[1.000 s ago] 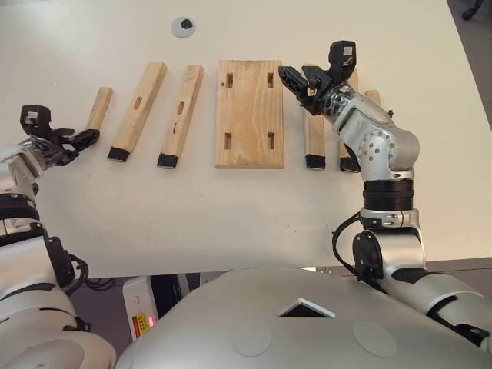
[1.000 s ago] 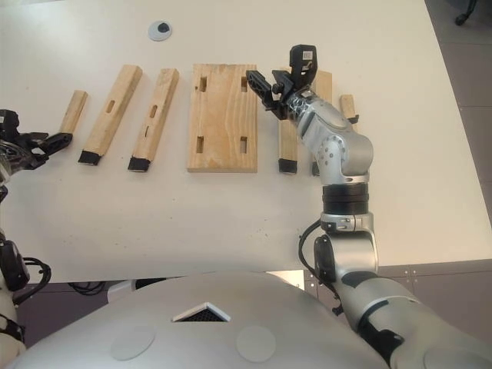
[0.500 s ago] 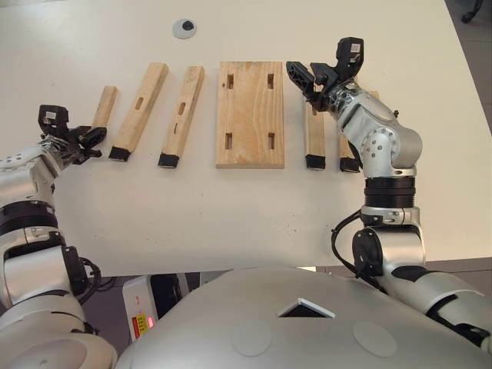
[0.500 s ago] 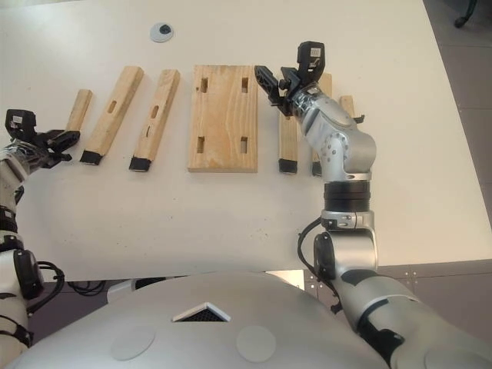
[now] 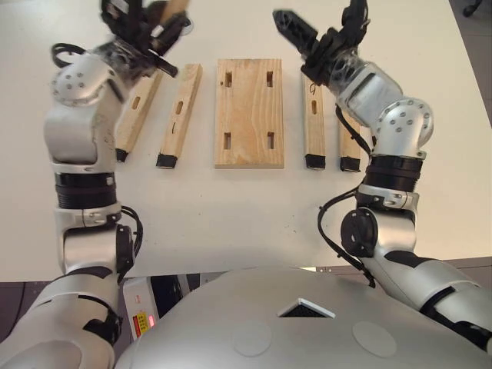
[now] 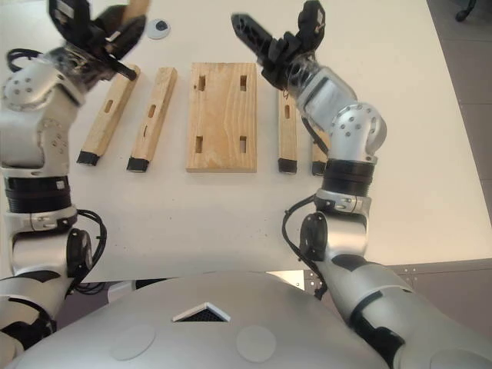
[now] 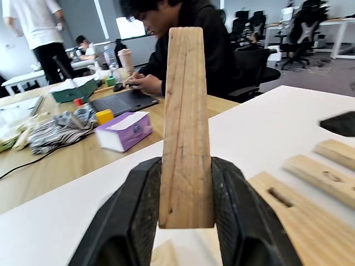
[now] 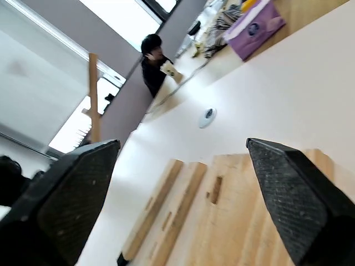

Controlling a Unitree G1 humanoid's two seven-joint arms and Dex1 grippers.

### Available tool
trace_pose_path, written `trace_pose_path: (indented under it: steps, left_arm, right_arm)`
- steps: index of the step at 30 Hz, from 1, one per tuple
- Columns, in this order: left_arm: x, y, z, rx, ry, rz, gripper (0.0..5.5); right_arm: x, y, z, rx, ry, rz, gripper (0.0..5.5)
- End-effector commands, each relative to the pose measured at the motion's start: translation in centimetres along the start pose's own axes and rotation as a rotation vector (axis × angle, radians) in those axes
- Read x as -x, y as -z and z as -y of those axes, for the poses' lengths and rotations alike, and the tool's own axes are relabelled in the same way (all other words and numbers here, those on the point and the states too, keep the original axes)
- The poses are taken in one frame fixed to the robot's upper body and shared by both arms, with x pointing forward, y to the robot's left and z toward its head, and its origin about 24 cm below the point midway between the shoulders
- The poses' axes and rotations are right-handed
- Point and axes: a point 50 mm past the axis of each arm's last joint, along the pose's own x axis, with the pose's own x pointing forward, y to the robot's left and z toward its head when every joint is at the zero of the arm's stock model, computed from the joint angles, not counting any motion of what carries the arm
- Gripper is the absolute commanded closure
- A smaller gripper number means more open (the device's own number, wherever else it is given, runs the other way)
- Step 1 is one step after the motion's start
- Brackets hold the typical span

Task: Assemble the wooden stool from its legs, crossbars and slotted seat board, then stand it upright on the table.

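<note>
The left gripper (image 7: 187, 183) is clamped on a short crossbar (image 7: 186, 111) of pale, grained wood, high above the far left of the table (image 5: 231, 207). The right gripper (image 5: 321, 31) hangs with its fingers spread wide. The seat board (image 5: 248, 113), pale with four slots, lies flat between two pairs of slotted, black-capped legs (image 5: 181, 115).

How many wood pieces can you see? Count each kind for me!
Legs: 4
Seat board: 1
Crossbar: 1, held in the left gripper
Total: 6 wood pieces in sight
</note>
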Motion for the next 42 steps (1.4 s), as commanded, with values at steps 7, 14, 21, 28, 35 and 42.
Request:
trace_pose_path:
  steps: [7, 14, 21, 28, 35, 42]
  left_arm:
    - [-0.8, 0.4, 4.8, 0.026, 0.176, 0.024, 4.25]
    - [-1.3, 1.4, 6.3, 0.012, 0.208, -0.013, 4.25]
    - [-1.3, 1.5, 5.7, 0.007, 0.182, -0.019, 4.25]
    - [-1.4, 1.7, 5.8, 0.018, 0.181, -0.021, 4.25]
    - [-1.7, 1.8, 5.5, 0.102, 0.159, -0.011, 3.88]
    - [-2.0, 1.8, 4.9, 0.154, 0.124, 0.007, 2.97]
  right_arm:
    - [-0.1, -1.0, -1.5, -0.08, -0.066, -0.042, 0.36]
    - [-0.1, -1.3, -0.3, -0.081, 0.005, 0.007, 1.28]
    - [0.0, -1.3, 0.2, -0.11, 0.02, 0.011, 2.39]
    - [-0.1, -1.2, 0.3, -0.109, 0.019, 0.007, 3.63]
    - [-0.2, -1.3, 0.1, -0.094, 0.017, 0.014, 4.7]
    - [-0.4, -1.4, 0.1, -0.09, 0.02, 0.036, 5.12]
